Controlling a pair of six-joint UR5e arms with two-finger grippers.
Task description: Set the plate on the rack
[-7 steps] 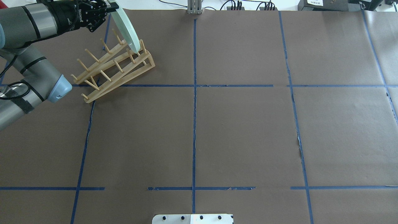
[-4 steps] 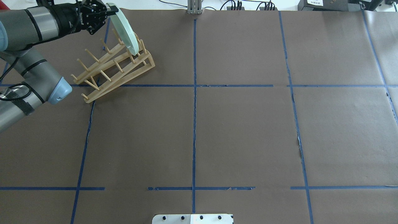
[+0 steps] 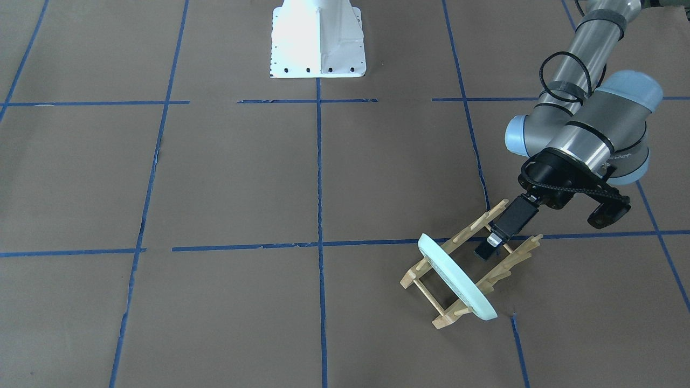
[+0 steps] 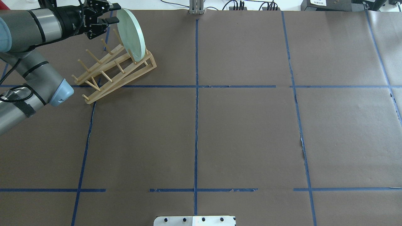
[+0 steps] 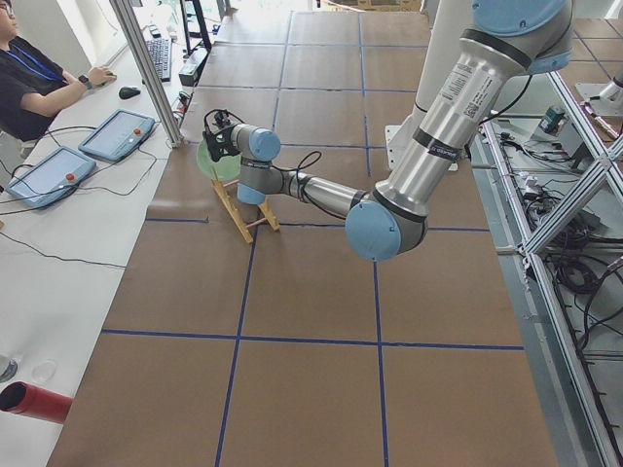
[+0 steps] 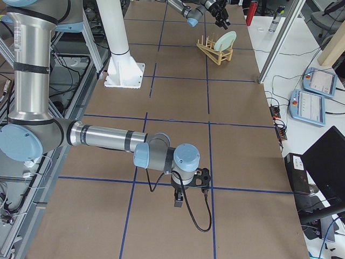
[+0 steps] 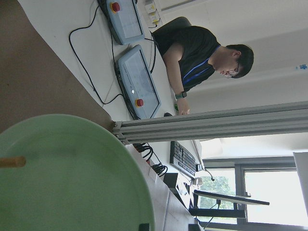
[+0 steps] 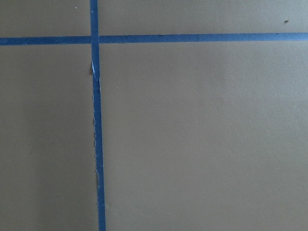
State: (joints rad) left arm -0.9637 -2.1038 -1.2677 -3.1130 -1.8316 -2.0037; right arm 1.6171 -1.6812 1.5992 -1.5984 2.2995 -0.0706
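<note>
Brown paper gridded with blue tape (image 4: 196,125) covers the bench (image 4: 245,131), whose back edge runs just beyond the rack (image 4: 106,77). Over the rack's far end the left claw (image 4: 114,13) hangs with its fingers apart, seemingly clear of the plate (image 4: 133,34). The plate stands on edge between the rack's end pegs. Right of the rack, paper and tape run on to the bench's edge. The right claw (image 6: 178,204) hovers well apart from the rack; I cannot tell its state.
</note>
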